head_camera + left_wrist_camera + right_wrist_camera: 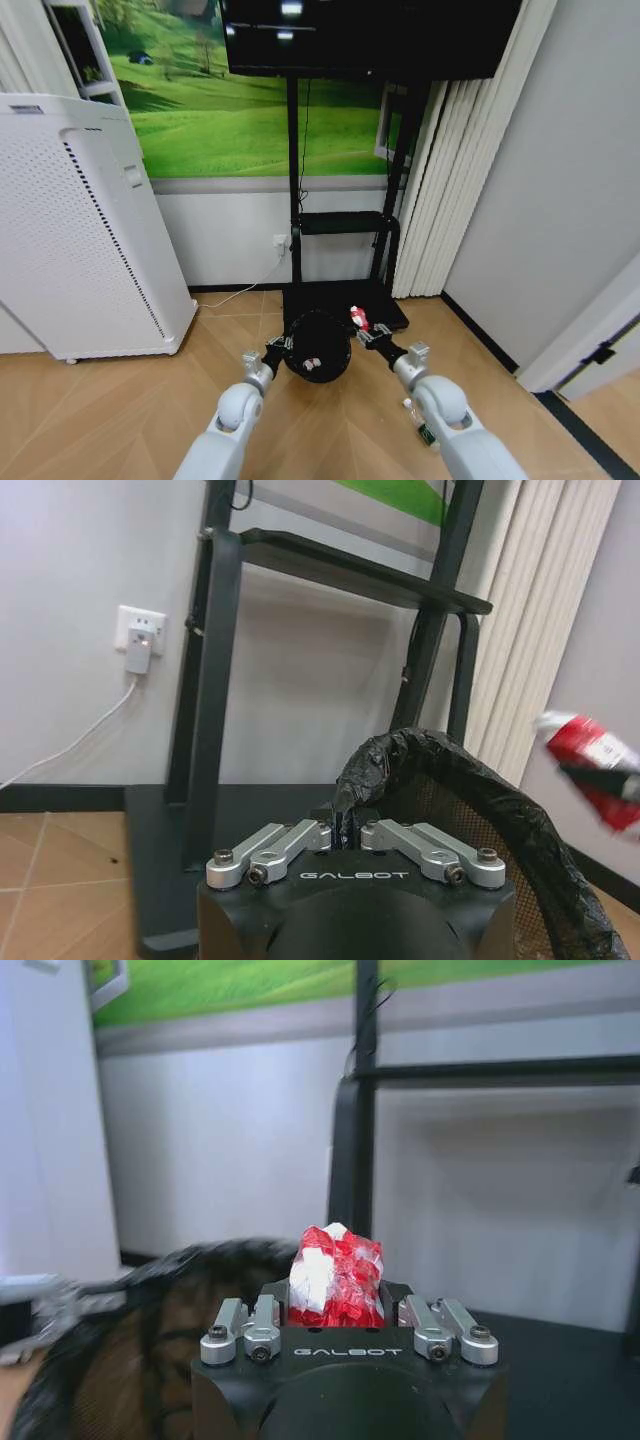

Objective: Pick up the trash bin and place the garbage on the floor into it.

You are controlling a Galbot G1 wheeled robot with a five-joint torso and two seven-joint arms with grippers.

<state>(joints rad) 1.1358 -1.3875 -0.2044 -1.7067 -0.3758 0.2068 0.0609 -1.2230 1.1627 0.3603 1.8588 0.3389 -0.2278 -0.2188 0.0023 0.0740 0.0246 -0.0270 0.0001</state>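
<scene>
We hold the trash bin (317, 345) by its near-left rim with the left gripper (281, 346); in the left wrist view the fingers are pressed together on the bunched black liner (347, 802) at the rim. The bin is above the floor (120, 420), close to the near edge of the black stand base (300, 298), though we cannot tell whether it is lifted or resting. One red-and-white piece (313, 363) already lies inside it. The right gripper (360, 331) hangs just beside the bin's right rim, pinching a second crumpled red-and-white piece (336, 1275) between its fingers. The small clear bottle (421, 428) lies on the floor near the right forearm, well apart from the bin.

The step in hand appears to be the drop of the second piece. To do it well, we judge that the right gripper should be carried fully over the opening before release, since it sits at the rim and a light wrapper may fall outside. The left arm should keep the bin level and motionless, as the grip is on thin liner.
</scene>
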